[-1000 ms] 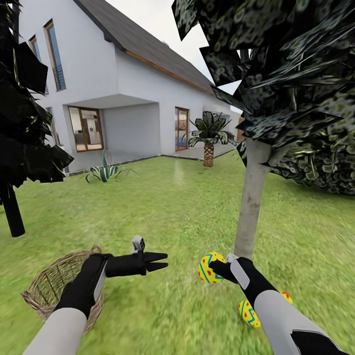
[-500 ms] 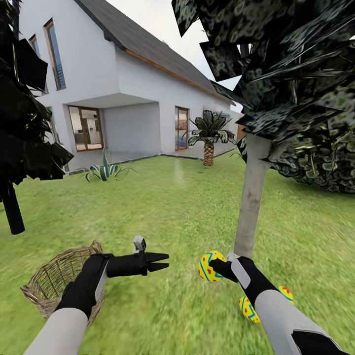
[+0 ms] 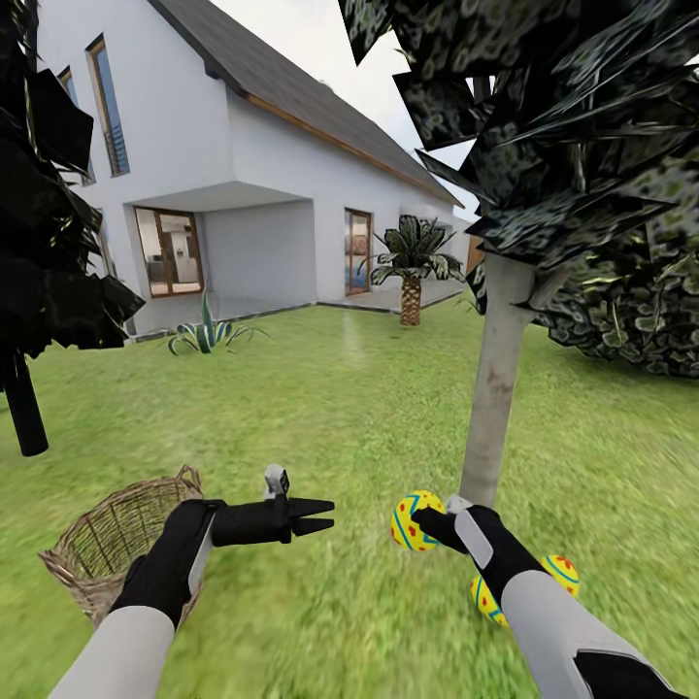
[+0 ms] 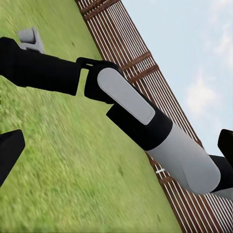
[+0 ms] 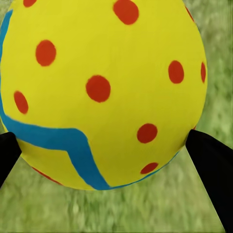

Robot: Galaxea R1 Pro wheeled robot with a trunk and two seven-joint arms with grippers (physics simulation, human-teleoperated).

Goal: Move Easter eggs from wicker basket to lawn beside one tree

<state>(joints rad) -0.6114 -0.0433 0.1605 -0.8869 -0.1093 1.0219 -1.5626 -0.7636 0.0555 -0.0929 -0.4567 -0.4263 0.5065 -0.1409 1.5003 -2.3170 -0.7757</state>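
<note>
My right gripper is shut on a yellow Easter egg with red dots and a blue zigzag, held low over the lawn just in front of the pale grey tree trunk. In the right wrist view the same Easter egg sits between both black fingertips. Two more eggs lie on the grass by the trunk's foot, partly behind my right forearm. The wicker basket stands at the lower left, its inside showing bare weave. My left gripper hangs open beside it, holding nothing.
A black-leaved tree with a thin dark trunk stands at the far left. The white house, a spiky plant and a small palm lie beyond the lawn. A slatted wooden fence runs along the grass.
The whole picture has shifted slightly, so the camera has moved. Both arms keep their poses, and the right gripper still holds the egg by the trunk.
</note>
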